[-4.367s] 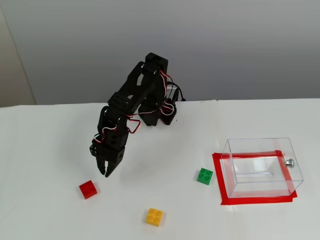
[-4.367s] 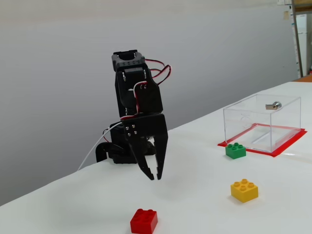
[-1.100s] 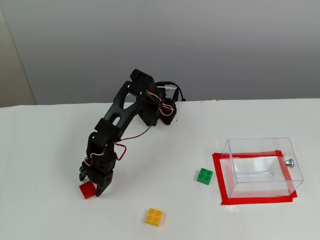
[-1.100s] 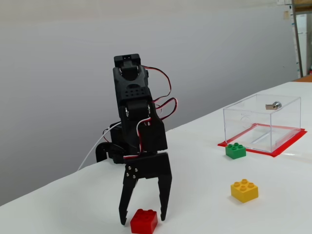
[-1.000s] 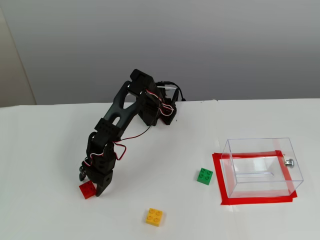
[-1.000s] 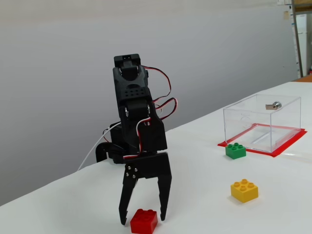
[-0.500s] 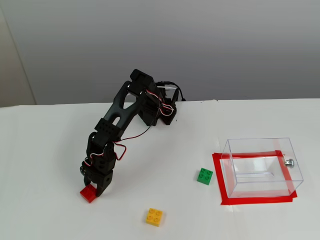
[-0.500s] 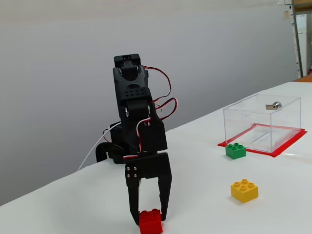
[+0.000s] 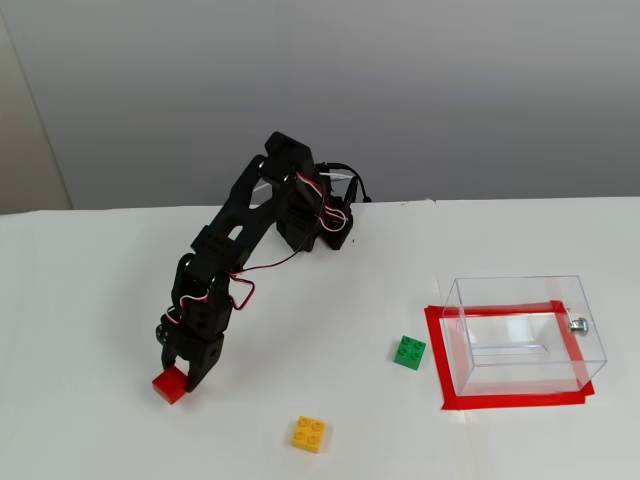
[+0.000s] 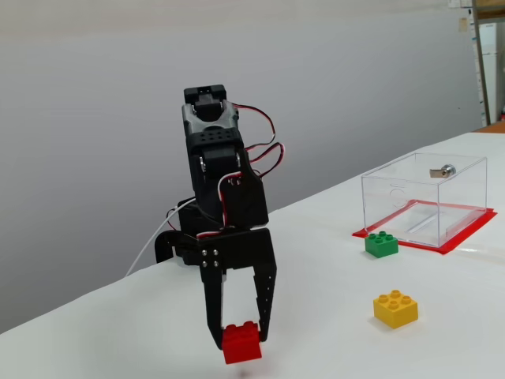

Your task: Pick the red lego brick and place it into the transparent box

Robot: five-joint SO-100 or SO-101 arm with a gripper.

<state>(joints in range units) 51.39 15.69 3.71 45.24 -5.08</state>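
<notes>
The red lego brick (image 9: 169, 385) (image 10: 241, 343) sits between the tips of my black gripper (image 9: 178, 377) (image 10: 240, 335), at the table's front left in a fixed view. The fingers (image 10: 266, 304) close against its sides. The brick is at table level or just above it; I cannot tell which. The transparent box (image 9: 523, 335) (image 10: 426, 199) stands far to the right on a rectangle of red tape (image 9: 510, 400), with a silver knob (image 9: 578, 324) on its right wall. It is empty.
A green brick (image 9: 409, 352) (image 10: 381, 244) lies just left of the box. A yellow brick (image 9: 309, 433) (image 10: 395, 308) lies near the front edge between gripper and box. The arm's base (image 9: 320, 215) stands at the back of the white table.
</notes>
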